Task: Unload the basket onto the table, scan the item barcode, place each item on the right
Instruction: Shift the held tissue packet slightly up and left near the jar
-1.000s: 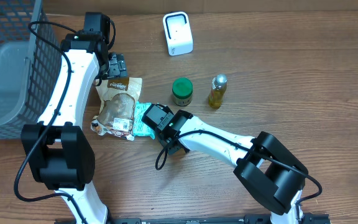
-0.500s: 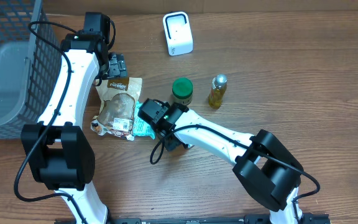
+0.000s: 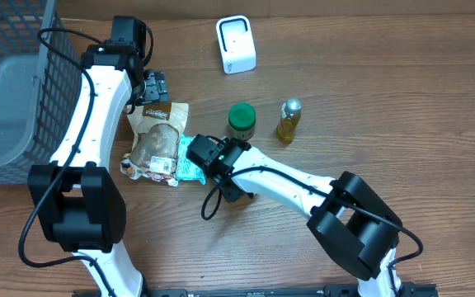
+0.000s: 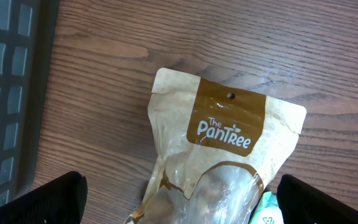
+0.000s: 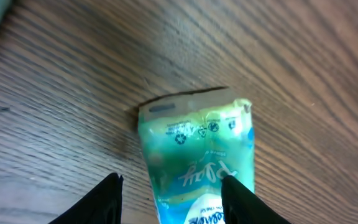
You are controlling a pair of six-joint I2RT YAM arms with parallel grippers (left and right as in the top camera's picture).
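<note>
Overhead, the teal pouch lies flat near the middle of the counter. Its right end is hidden under the wrist of the right arm. A brown PanTree snack pouch sits right against it on the side toward the left edge. The white scanner stands well apart, up by the far edge. A green-lidded jar and a small bottle of golden liquid sit between the scanner and the arm. A grey wire basket fills the far left corner, with the left arm reaching alongside it.

From the left wrist, the left fingers are spread fully wide and hold nothing, hovering over the brown pouch's header end.

From the right wrist, the right fingers are partly parted and are over a separate green-blue packet without gripping it. Bare counter shows beside one finger. The other is over the packet's printed face, and I cannot tell whether it touches. The print is too blurred to find a barcode.

A good grasp probably means centring across the packet's width and lowering until the tips meet the counter. The fingers should then close gently enough not to crumple the film, keeping clear of the brown pouch. After that the packet can be lifted and its barcode side turned toward the scanner's window.
</note>
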